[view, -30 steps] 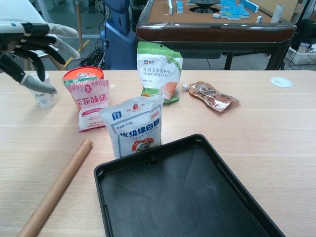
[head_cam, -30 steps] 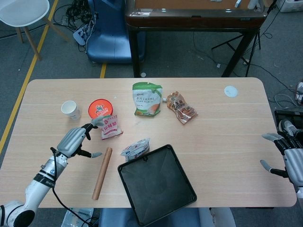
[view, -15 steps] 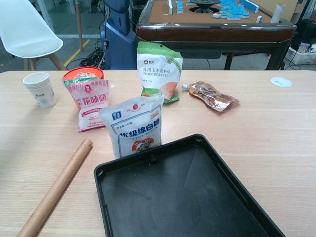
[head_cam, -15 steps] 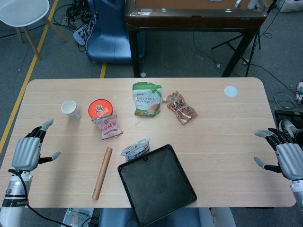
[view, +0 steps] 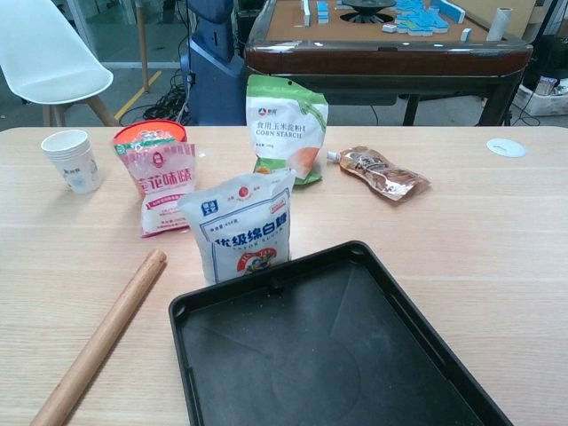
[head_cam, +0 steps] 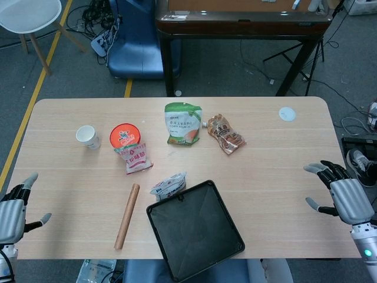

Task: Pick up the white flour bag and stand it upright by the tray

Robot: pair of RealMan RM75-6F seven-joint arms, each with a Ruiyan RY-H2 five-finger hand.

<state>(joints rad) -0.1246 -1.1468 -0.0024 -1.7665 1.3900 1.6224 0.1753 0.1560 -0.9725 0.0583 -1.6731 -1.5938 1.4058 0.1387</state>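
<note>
Flour bag (view: 241, 226) already upright, touching tray (view: 355, 266) rim; looks done.
Left hand (head_cam: 12, 206), right hand (head_cam: 344, 194) both spread, empty, at table edges.

Left hand (head_cam: 10, 207) (seemingly open) edge-cropped

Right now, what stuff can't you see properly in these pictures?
- Both hands: absent from the chest view; the head view shows the left hand cut by the left edge and the right hand open, over the table's right end.
- Tray: its near corner is cut by the bottom edge in the chest view.
- White flour bag: its back is hidden.
- Paper cup: contents not visible.
</note>
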